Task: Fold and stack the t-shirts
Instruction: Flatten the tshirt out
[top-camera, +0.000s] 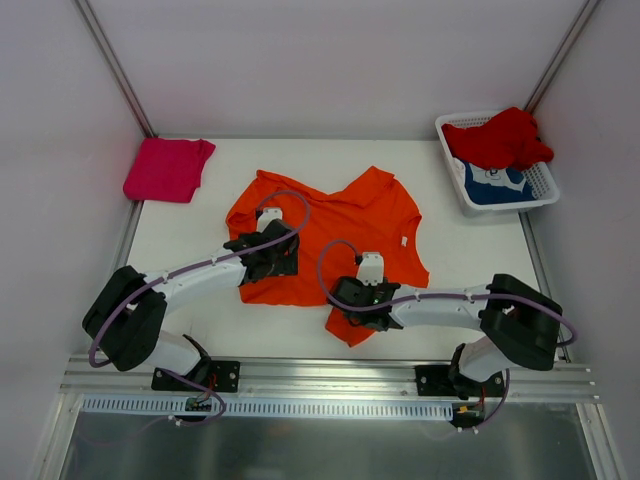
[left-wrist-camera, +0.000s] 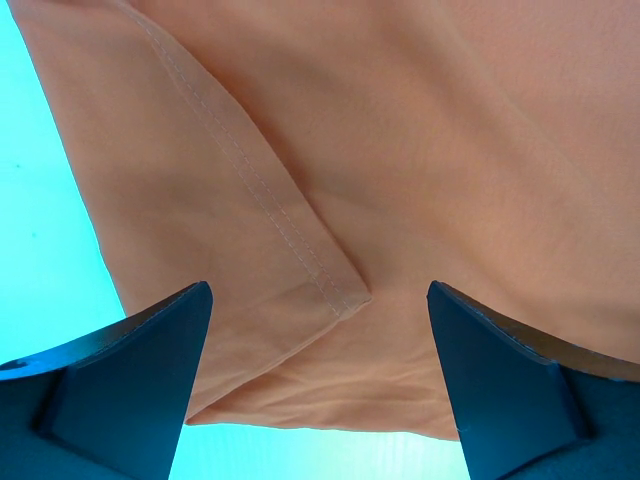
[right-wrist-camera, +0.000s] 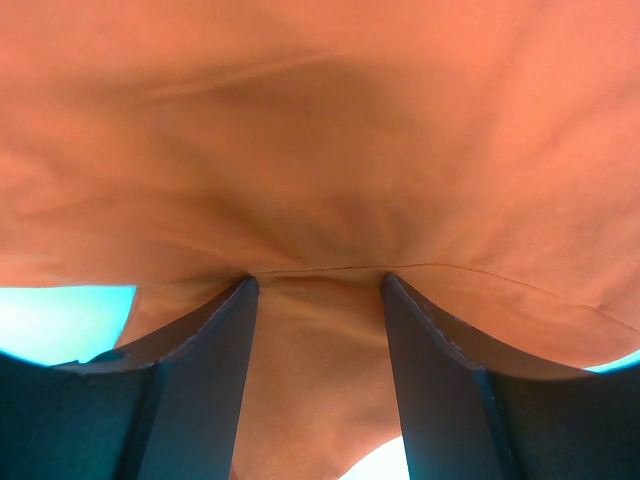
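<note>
White table (top-camera: 470, 250): orange t-shirt (top-camera: 340, 215) central, pink t-shirt (top-camera: 167, 168) far-left, basket (top-camera: 543, 182) far-right

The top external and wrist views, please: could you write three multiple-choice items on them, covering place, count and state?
1. Where lies the folded magenta-pink cloth t-shirt? A far left corner of the white table; B near right corner; C middle.
2. How many shirts lie in the white plastic lattice basket? A one; B two; C three.
3. The left gripper is: A shut on the basket; B shut on the pink shirt; C open above the bright orange cloth t-shirt.
Answers: 1 A, it lies far left. 2 B, red cloth shirt, blue cloth shirt. 3 C, fingers apart over orange cloth.
</note>
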